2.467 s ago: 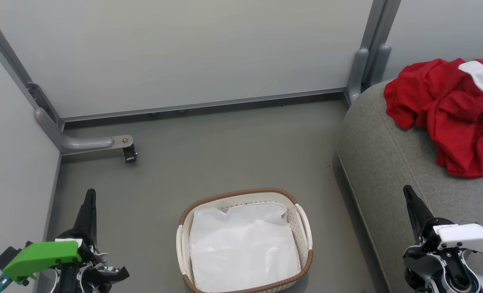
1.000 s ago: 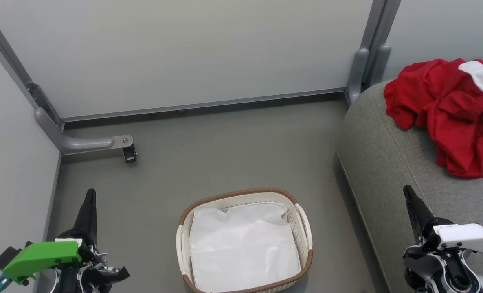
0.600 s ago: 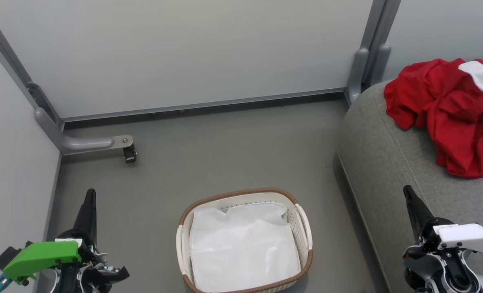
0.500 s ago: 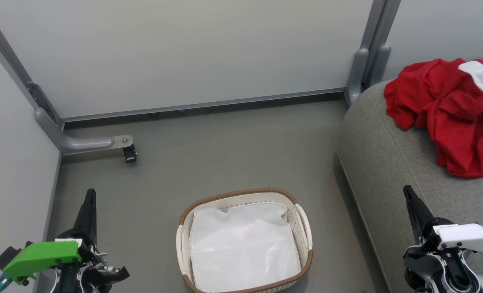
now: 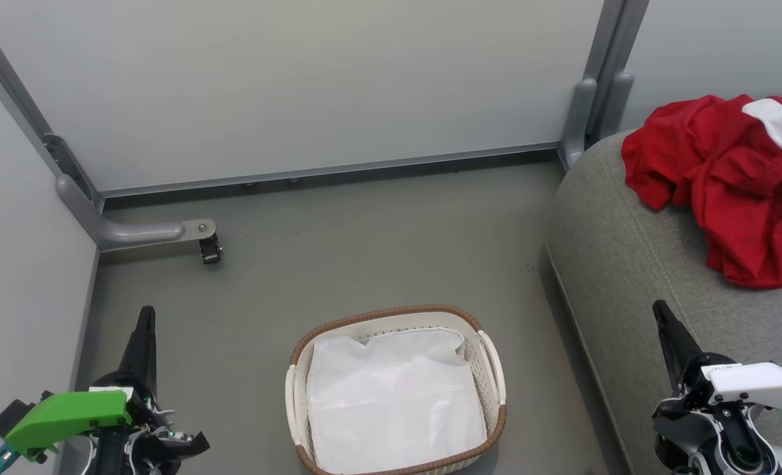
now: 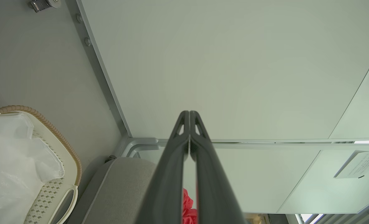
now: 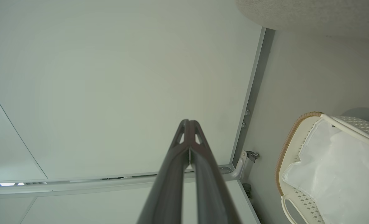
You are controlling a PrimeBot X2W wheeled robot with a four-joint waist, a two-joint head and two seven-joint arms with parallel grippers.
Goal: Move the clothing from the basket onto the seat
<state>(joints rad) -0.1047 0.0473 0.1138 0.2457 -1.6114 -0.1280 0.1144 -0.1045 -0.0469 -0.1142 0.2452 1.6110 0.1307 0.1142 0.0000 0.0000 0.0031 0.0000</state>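
Note:
The red clothing (image 5: 734,178) with white bands lies bunched on the grey seat (image 5: 635,264) at the right; a sliver of the clothing (image 6: 187,208) peeks between my left fingers in the left wrist view. On the floor stands the cream basket (image 5: 490,363) with its brown rim, holding just its white liner (image 5: 391,402); the basket (image 6: 63,149) and basket (image 7: 299,186) also appear in the wrist views. My left gripper (image 5: 146,311) is shut and empty at the lower left, left of the basket. My right gripper (image 5: 659,306) is shut and empty over the seat's front edge.
Grey partition panels (image 5: 299,86) close off the back and left. A metal foot with a small caster (image 5: 209,251) juts onto the floor at the left. A grey post (image 5: 589,119) stands by the seat's far corner. Open floor lies between basket and panels.

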